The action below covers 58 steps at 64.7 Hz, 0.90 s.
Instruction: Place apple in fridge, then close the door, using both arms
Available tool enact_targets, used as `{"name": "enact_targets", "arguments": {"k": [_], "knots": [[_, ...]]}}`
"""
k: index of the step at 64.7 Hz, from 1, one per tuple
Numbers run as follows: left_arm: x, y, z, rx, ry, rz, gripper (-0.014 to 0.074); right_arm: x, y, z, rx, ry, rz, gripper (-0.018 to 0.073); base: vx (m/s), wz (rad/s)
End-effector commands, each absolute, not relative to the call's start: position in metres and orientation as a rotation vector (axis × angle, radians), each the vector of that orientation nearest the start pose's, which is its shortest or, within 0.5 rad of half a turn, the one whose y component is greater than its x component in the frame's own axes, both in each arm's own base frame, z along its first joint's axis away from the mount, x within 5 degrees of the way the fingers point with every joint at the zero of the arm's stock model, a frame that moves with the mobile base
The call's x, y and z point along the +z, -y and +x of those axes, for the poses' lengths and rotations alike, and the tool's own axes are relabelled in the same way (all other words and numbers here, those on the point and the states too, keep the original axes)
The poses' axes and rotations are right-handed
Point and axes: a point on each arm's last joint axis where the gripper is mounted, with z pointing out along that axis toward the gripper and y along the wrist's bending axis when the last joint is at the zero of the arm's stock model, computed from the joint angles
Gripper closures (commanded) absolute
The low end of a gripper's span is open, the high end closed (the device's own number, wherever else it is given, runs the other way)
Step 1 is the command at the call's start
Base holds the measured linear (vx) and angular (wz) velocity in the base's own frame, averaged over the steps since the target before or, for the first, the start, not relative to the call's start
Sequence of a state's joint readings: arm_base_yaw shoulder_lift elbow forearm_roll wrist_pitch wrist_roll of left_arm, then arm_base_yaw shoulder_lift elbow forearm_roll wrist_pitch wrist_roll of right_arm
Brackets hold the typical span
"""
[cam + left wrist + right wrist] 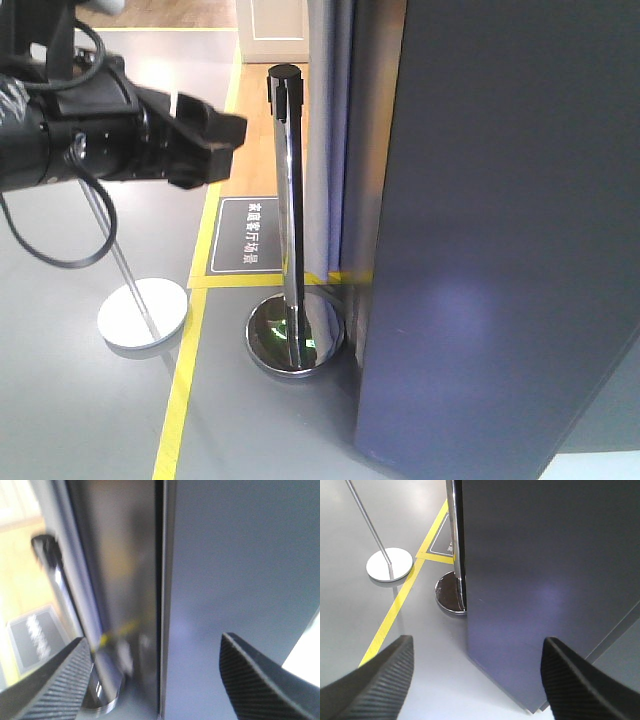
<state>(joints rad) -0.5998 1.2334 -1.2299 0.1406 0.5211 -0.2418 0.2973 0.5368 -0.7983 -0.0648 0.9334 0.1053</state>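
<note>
Going left to right with the fridge (pixel 500 250) as the reference point: far to its left in the front view is a white round stand base (pixel 143 313) on the floor, and above that the left arm's tool (pixel 205 130) reaches in from the left edge, pointing toward the fridge but well apart from it. Nearer the fridge is a chrome stanchion post (pixel 288 200), standing just left of the grey panel, with a yellow floor line (pixel 185 380) running past its base.

The left wrist view shows the left tool with its fingers (pixel 55 685) spread wide and nothing between them. It faces a tall vertical seam in the grey, which I think is the door's (pixel 235 580) edge (so the door looks still open, but I can't be sure from this blur).

The right tool (pixel 480 680) is wide open and empty too, looking down at the fridge's lower corner and the floor.

No apple visible in any view; presumably inside, can't confirm.

Key relation: the door panel is tall and vertical, lying to the right of the left tool, so any final push goes rightward into it. I can't tell which arm is nearer.
</note>
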Motion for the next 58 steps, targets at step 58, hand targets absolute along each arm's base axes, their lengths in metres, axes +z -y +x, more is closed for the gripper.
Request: {"name": "enact_targets", "arguments": {"k": [58], "knots": [[0.426,0.146,0.224,-0.419,-1.886,0.416,0.0083,0.382,-0.019,0.152,-0.007,-1.818,-0.003,0.0052,0.0,0.0]]}}
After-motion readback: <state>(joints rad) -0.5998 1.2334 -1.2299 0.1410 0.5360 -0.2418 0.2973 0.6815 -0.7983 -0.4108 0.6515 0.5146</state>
